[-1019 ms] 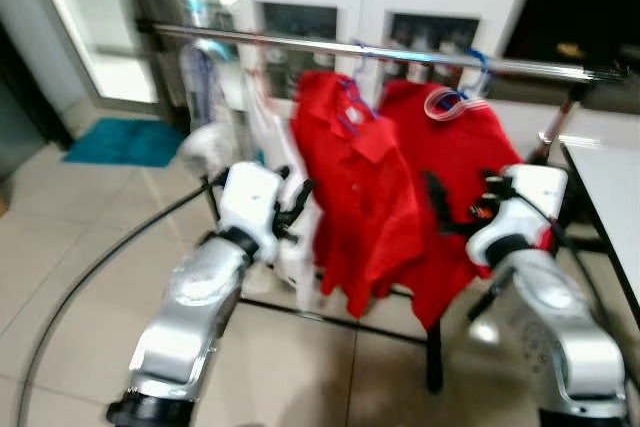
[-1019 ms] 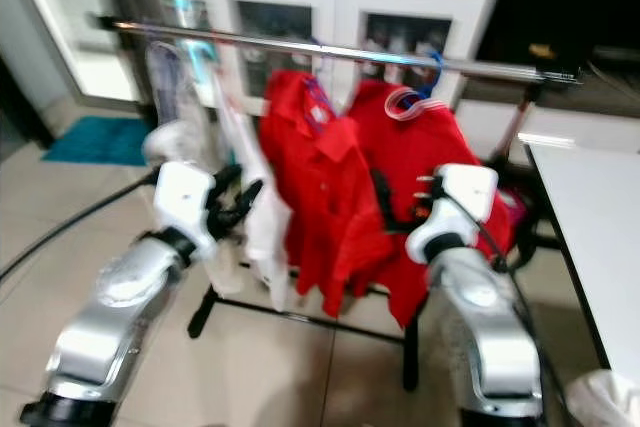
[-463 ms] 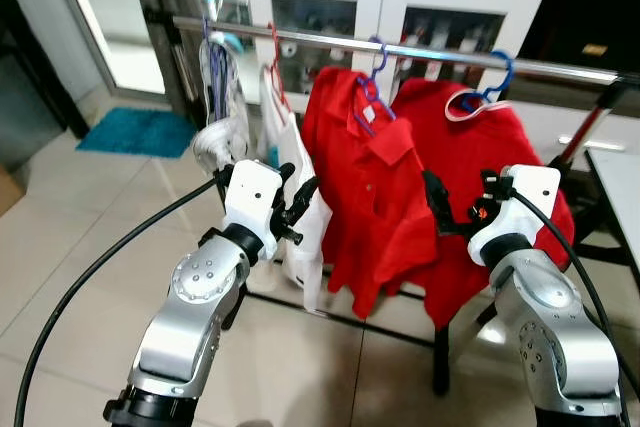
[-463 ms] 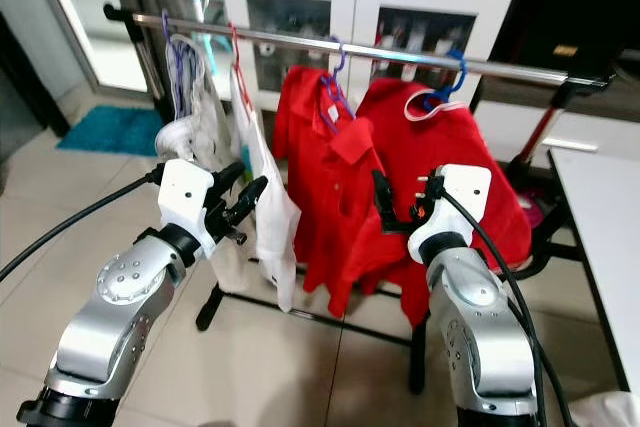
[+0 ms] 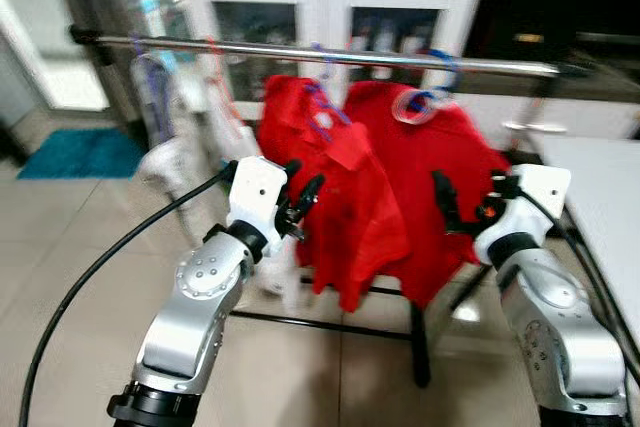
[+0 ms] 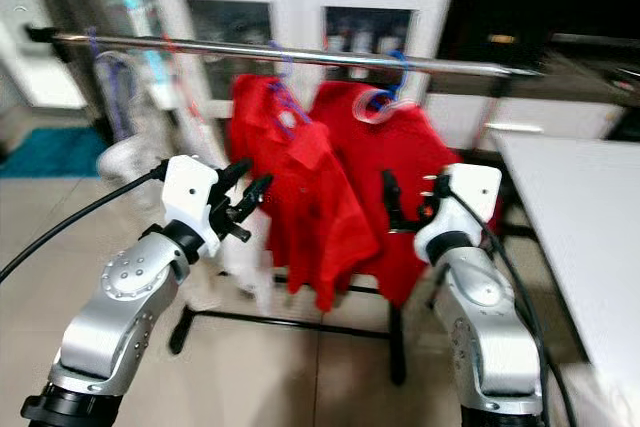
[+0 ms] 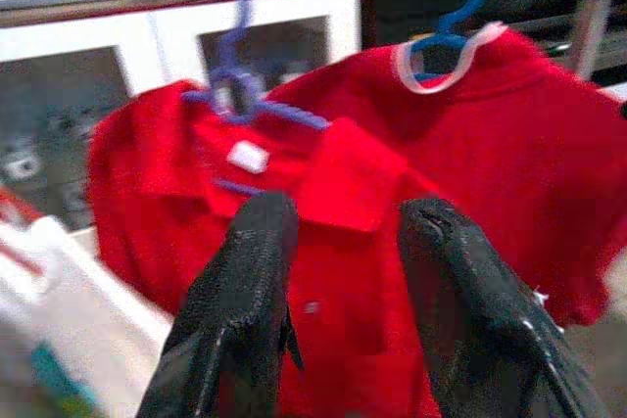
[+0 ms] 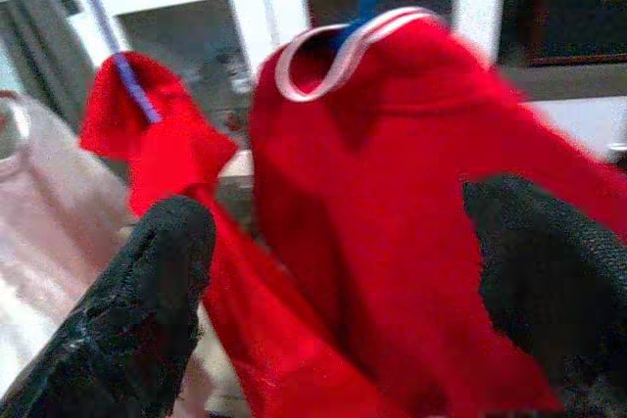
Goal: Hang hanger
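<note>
I see the two hangers already hooked on the steel rail [image 5: 330, 53]: a purple hanger [image 7: 235, 85] carrying the left red shirt [image 5: 335, 202] and a blue hanger [image 7: 468, 7] carrying the right red shirt [image 5: 430, 177]. My left end effector [image 5: 300, 199] sits just in front of the left shirt, fingers narrowly parted and empty; my right end effector [image 5: 462, 209] faces the right shirt, fingers spread wide, also empty. White garments [image 5: 185, 152] hang further left, and a table [image 5: 600, 187] stands at my right. My worry is snagging loose fabric with an open finger and dragging a hook off the rail.
</note>
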`<state>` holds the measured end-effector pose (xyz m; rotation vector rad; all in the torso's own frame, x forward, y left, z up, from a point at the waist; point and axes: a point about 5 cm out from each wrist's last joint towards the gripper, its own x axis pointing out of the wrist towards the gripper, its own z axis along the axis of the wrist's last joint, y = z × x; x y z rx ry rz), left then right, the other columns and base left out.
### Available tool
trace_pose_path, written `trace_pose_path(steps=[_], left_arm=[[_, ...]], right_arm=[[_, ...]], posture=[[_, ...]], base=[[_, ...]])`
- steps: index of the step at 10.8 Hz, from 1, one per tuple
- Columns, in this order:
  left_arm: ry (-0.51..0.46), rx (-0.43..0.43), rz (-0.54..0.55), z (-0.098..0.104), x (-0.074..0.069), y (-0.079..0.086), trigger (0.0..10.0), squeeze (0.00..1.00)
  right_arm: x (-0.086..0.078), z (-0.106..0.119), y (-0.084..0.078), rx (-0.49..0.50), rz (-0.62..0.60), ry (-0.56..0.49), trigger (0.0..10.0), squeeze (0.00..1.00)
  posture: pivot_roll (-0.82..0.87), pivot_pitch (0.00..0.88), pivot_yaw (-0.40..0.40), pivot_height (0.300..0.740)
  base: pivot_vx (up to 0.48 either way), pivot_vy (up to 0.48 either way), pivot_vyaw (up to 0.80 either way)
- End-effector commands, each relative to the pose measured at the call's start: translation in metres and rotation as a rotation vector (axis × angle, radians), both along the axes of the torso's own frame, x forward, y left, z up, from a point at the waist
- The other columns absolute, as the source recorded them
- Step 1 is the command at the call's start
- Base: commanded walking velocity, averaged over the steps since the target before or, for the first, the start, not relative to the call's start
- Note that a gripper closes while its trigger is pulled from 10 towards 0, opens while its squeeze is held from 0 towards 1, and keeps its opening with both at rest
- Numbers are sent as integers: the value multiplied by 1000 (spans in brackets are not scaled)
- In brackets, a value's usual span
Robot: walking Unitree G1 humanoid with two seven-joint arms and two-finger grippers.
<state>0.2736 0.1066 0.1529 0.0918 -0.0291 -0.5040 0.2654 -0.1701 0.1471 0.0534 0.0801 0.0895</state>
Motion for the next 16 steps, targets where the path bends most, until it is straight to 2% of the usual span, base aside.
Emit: trace_pose_path(steps=[1, 6, 8, 9, 11, 13, 16], left_arm=[[16, 0, 5, -2, 1, 1, 10000, 0], [16, -19, 24, -1, 2, 2, 10000, 0], [18, -115, 106, 2, 5, 8, 10000, 0], [6, -83, 102, 3, 5, 9, 10000, 0], [1, -77, 111, 3, 5, 7, 10000, 0], [5, -67, 112, 1, 6, 7, 10000, 0], [23, -63, 92, -3, 5, 5, 10000, 0]], right_arm=[[1, 3, -3, 0, -9, -4, 10000, 1000], [2, 4, 1, -12, 22, -16, 10000, 1000], [2, 3, 4, -50, 61, -8, 10000, 1000], [2, 3, 4, -56, 67, -8, 10000, 1000], [4, 5, 3, -60, 72, -17, 10000, 1000], [5, 7, 1, -50, 57, -34, 10000, 1000], [8, 21, -2, -3, 52, -75, 10000, 1000]], posture=[[125, 9, 17, 740], [124, 16, 11, 740], [121, 21, 5, 740], [120, 22, 3, 740], [117, 20, -2, 740], [117, 18, -3, 740], [114, 11, -1, 740]], base=[[349, 0, -456], [348, 0, 0], [0, 0, 0], [0, 0, 800], [0, -480, 800], [0, -480, 0], [0, 0, 0]])
